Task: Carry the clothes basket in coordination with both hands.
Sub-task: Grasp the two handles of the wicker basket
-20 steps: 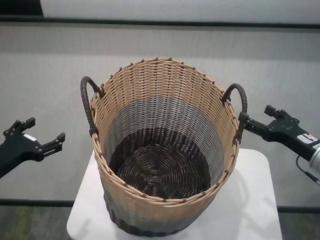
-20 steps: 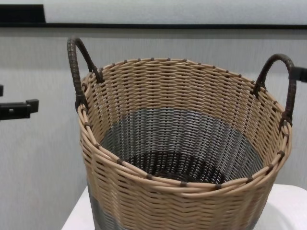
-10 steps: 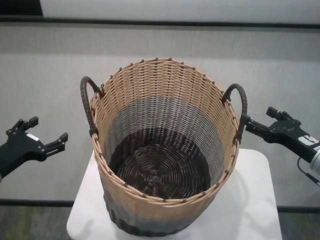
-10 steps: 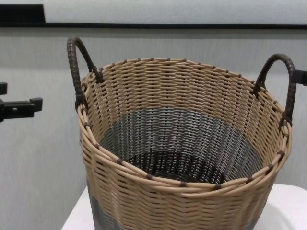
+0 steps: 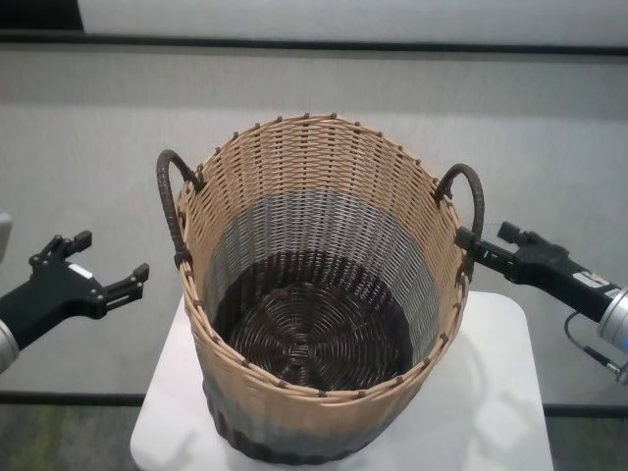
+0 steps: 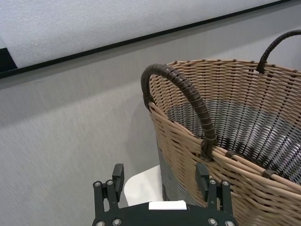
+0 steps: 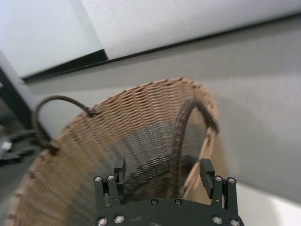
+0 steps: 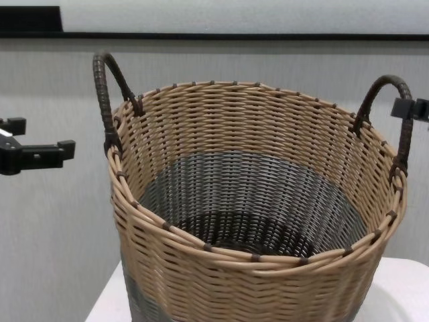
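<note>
The clothes basket (image 5: pixel 324 226), round wicker with a tan top, grey middle and dark base, stands empty on a white stand. Its left handle (image 5: pixel 169 201) and right handle (image 5: pixel 471 196) stick up at the rim. My left gripper (image 5: pixel 113 255) is open, a short way left of the left handle (image 6: pixel 188 94), and touches nothing. My right gripper (image 5: pixel 483 235) is open at the right handle. In the right wrist view that handle (image 7: pixel 176 146) runs between the spread fingers of my right gripper (image 7: pixel 162 168).
The white stand (image 5: pixel 496 392) under the basket is small, with rounded corners and little bare top around it. A grey wall (image 5: pixel 98 108) with a black rail rises close behind. Dark floor (image 5: pixel 59 432) shows below on the left.
Both grippers have moved inward toward the basket: the left one to the right, the right one to the left until its fingers reach the right handle. Both stay open.
</note>
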You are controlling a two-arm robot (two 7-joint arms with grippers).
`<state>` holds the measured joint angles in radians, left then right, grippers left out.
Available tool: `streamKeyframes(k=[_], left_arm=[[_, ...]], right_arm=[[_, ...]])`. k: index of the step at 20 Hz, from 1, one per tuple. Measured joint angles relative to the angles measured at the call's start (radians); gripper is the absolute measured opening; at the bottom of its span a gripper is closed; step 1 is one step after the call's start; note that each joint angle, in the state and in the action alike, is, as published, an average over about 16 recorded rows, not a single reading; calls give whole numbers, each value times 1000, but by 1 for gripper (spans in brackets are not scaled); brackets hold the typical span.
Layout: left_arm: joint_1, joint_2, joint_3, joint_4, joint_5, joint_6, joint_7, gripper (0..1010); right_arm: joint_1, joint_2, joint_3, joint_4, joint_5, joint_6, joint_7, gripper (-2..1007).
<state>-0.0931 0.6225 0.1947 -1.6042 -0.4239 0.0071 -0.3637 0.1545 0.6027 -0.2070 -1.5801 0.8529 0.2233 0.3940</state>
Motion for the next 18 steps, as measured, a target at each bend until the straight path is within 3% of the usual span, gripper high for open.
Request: streamKeyframes(k=[5,9,18], left_arm=[[-1,-13,-4,3,9,6,-9,1003],[1,-21,-11,8,13,7,-17,1003],[5,-31,-30,7,20,21,-38,1003]], right_arm=[[14,0,-5,18,55,41,13,1002],[22,3,-11,26,77,56,9,1002],[33,14,-42,28,67,21,-5,1002]])
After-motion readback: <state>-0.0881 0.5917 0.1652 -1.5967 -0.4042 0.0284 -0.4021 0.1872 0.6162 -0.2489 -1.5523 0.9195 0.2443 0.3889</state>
